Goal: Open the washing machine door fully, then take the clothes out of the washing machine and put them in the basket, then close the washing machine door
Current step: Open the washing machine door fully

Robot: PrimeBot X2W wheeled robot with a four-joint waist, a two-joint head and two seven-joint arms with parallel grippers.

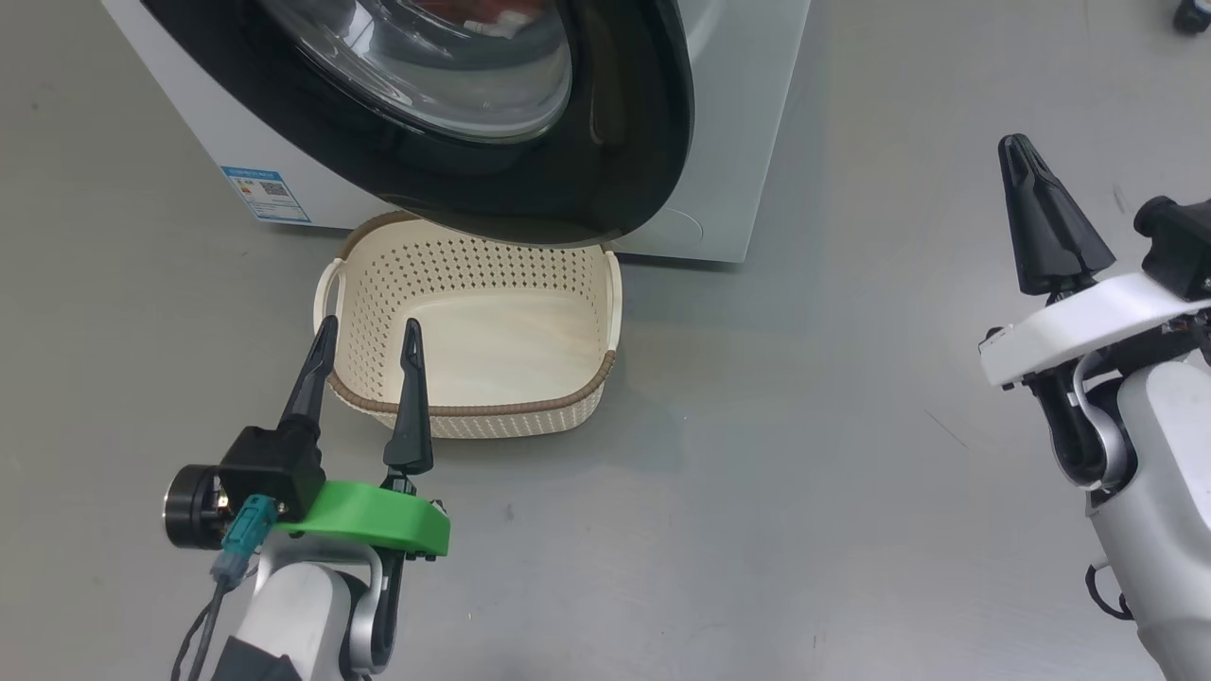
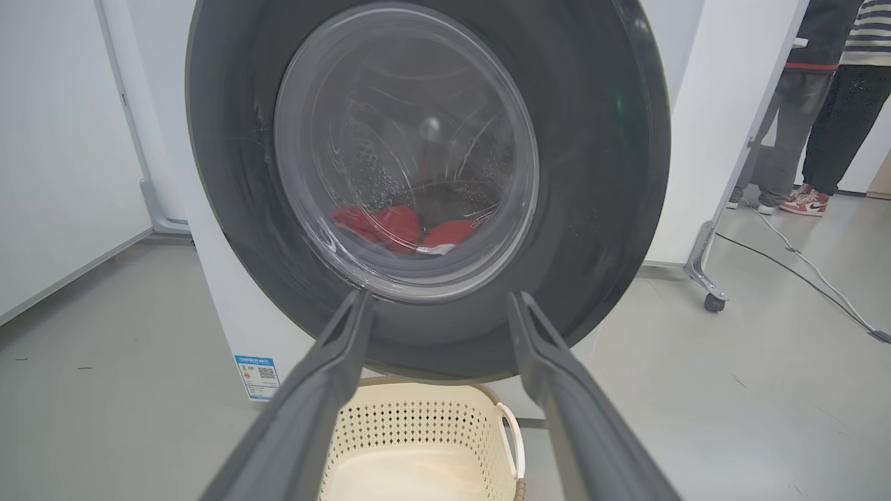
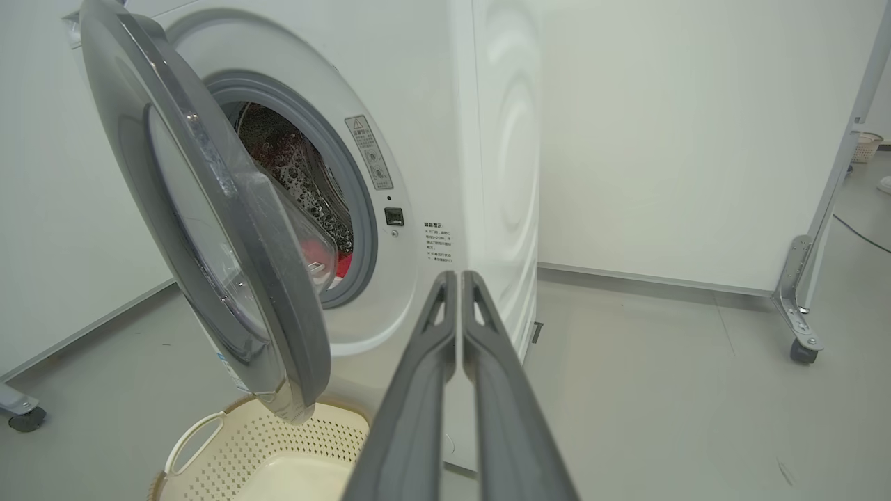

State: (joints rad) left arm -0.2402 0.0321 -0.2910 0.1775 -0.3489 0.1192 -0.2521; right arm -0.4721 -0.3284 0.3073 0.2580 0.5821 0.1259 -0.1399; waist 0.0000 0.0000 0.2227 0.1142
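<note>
- The left hand (image 1: 369,324) hangs low over the floor (image 1: 804,454), its two dark fingers spread wide apart with nothing between them.
- The basket (image 1: 473,409) sits on the floor just ahead of that hand. In the head view the fingertips overlap its near brown rim; whether they touch it cannot be told. Its cream bottom lies bare.
- The washing machine door (image 1: 634,142) stands ahead of and above the left hand, swung partly out from the machine. Its lower black rim hangs over the basket's far edge.
- Straight ahead of the left hand, through the door's glass bowl, the clothes (image 2: 379,223) lie red at the bottom of the drum.
- A blue label (image 1: 266,194) sits low on the machine's front, ahead of the left hand and to its left.
- The right hand (image 1: 1017,147) is raised well off to the right of the basket, its fingers pressed together on nothing, apart from door and machine.
- The washing machine (image 3: 487,139) stands ahead of the right hand and to its left. Between door and front, the grey rubber ring (image 3: 363,209), the dimpled drum (image 3: 285,160) and a patch of red fabric show.
- Far ahead and to the right of the left hand, people's legs (image 2: 786,125) stand on the floor.
</note>
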